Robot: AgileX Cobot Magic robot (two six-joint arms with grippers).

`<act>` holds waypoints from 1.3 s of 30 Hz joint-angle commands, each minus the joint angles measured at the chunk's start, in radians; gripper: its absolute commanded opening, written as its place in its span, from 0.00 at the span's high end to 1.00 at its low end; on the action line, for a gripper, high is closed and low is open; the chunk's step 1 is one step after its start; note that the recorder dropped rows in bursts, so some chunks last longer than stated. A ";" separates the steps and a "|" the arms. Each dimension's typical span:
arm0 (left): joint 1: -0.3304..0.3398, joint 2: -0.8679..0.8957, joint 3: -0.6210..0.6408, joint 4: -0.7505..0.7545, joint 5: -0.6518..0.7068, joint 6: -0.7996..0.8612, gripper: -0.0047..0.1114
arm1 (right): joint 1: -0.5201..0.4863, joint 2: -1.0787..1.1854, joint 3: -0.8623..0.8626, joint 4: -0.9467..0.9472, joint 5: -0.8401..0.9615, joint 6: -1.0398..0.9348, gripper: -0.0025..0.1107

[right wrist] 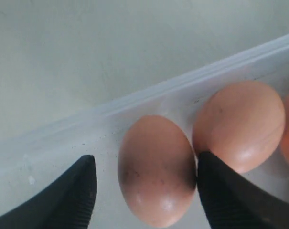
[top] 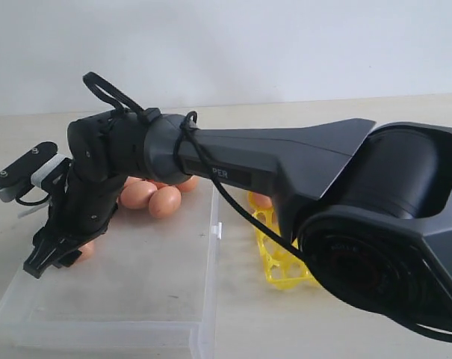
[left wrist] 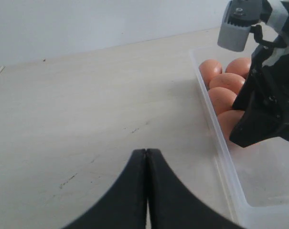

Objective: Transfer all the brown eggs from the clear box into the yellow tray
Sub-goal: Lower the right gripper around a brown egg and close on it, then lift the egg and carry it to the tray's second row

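My right hand (right wrist: 145, 164) is down in the box (top: 136, 303), released, its fingers either side of one egg (right wrist: 156, 174); one finger looks to be touching it. This is the pick. Next I close gently, lift it clear of its neighbour (right wrist: 240, 124), then carry it to the tray (top: 282, 265) beside the box. My left hand (left wrist: 145, 153) hangs clenched over the counter (left wrist: 87, 95).

Yellow tray (top: 279, 263) mostly hidden behind right arm (top: 300, 161). Brown eggs (top: 152, 200) at far end partly covered too. Clear box (top: 158, 292): near corner cut off.
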 commanded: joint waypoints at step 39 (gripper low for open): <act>-0.005 -0.006 -0.004 -0.001 -0.006 -0.005 0.96 | 0.006 -0.331 0.542 -0.005 -0.573 0.016 0.98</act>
